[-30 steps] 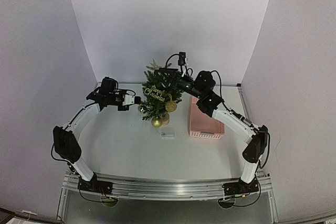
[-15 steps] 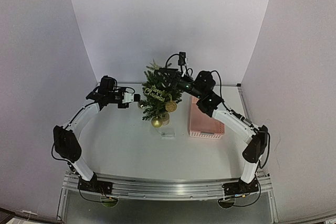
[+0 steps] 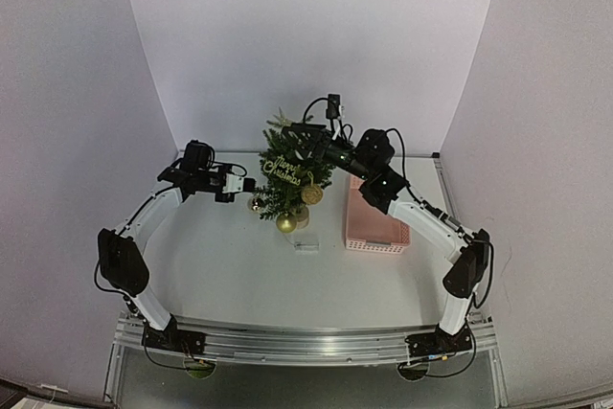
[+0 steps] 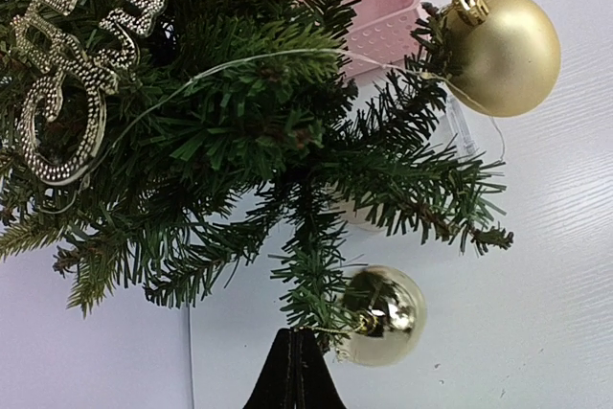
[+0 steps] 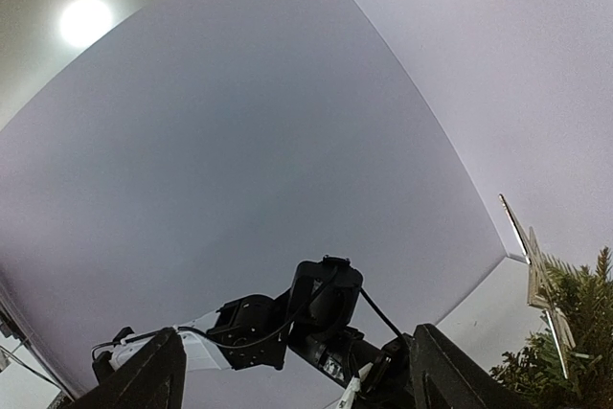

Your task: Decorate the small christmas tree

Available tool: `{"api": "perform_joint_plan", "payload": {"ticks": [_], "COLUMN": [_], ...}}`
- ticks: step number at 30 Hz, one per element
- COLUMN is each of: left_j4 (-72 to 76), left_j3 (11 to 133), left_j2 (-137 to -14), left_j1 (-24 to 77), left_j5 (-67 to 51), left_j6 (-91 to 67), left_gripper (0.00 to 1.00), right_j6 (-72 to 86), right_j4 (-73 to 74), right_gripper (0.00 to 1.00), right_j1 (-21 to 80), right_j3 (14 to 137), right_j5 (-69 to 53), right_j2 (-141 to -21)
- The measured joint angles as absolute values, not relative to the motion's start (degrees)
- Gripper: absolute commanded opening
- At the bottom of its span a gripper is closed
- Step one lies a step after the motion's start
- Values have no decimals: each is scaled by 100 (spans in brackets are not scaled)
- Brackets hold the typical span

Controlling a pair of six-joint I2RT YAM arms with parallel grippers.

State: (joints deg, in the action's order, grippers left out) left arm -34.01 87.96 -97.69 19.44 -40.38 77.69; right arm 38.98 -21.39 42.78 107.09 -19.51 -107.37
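The small christmas tree [image 3: 285, 177] stands at the back middle of the table, with a glittery gold "Merry Christmas" sign [image 3: 280, 168] and matte gold balls [image 3: 311, 194] on it. In the left wrist view its branches [image 4: 259, 131] fill the frame, with the sign [image 4: 57, 93] and a matte ball [image 4: 502, 50]. My left gripper [image 4: 294, 366] is shut on the gold cord of a shiny gold ball [image 4: 383, 315] that hangs against a low branch tip; in the top view the gripper [image 3: 245, 184] is at the tree's left side. My right gripper [image 3: 289, 135] is open and empty at the treetop, with fingers [image 5: 134, 380] wide apart.
A pink basket [image 3: 375, 219] lies right of the tree and shows behind the branches in the left wrist view [image 4: 388, 11]. A small clear piece [image 3: 306, 245] lies on the table in front of the tree. White walls enclose the table on three sides.
My left gripper has moved slightly toward the front, with the shiny ball. The right arm has stayed at the treetop.
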Motion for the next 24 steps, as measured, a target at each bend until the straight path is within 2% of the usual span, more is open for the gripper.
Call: {"api": "perform_joint_plan", "payload": {"ticks": [24], "left_j4": [-3095], "left_j3": [8807], "left_j2": [-9885], "left_j1": [2036], "left_j5": [-4227], "left_j6": [7920], "left_gripper": [0], "right_j6": [3898], "right_j4": [-2139], "right_gripper": [79], "right_j1": [4278], "right_j3": [10689], "right_j5": [-1949], "right_j2": [-10722]}}
